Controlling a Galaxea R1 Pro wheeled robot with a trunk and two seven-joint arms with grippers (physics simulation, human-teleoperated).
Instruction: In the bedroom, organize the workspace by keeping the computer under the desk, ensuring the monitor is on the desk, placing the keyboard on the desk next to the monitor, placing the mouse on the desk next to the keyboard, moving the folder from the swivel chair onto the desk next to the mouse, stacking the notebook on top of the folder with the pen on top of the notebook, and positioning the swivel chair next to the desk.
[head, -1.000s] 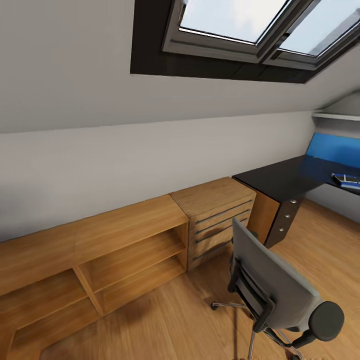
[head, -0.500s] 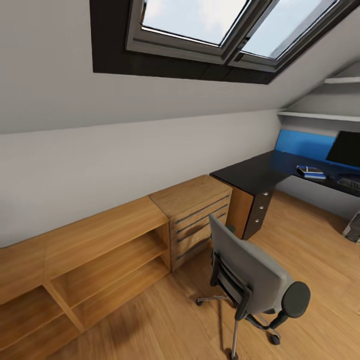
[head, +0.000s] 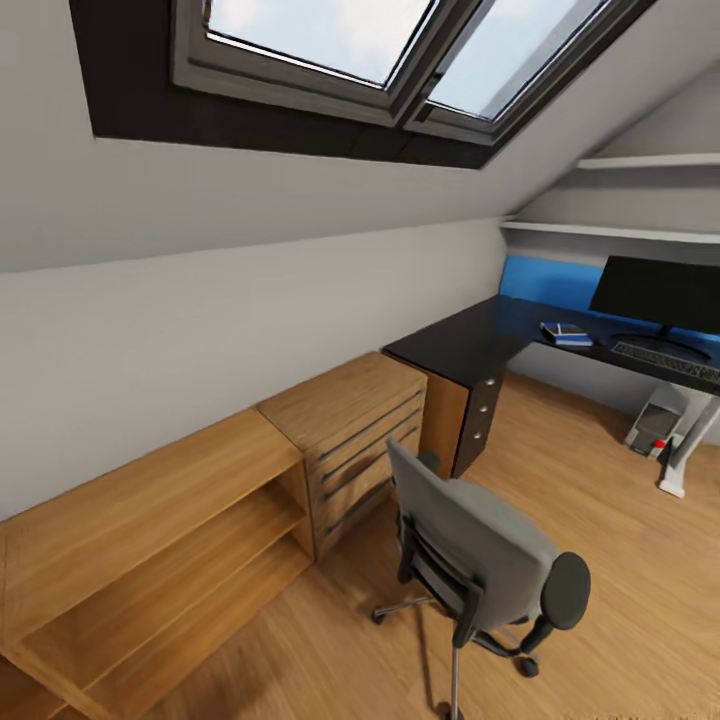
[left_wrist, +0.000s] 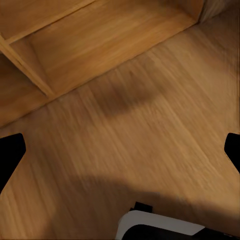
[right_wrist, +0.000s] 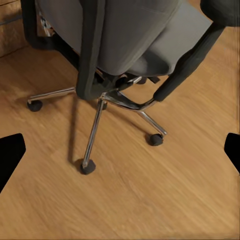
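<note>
Black end effector (right_wrist: 120, 150) fingertips wide apart, empty

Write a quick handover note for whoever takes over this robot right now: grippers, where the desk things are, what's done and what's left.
Grippers: the left gripper and the right gripper are both open and empty.
Things: the grey upholstered swivel chair stands on the wooden floor, apart from the glossy black L-shaped desk. The black widescreen monitor and the slim dark keyboard in front of it are on the desk. A small blue item, too small to identify, lies beside them. A pale box with a red spot sits under the desk.
Done: monitor and keyboard placed.
Left: move the chair to the desk; mouse, folder, notebook and pen unconfirmed.
</note>
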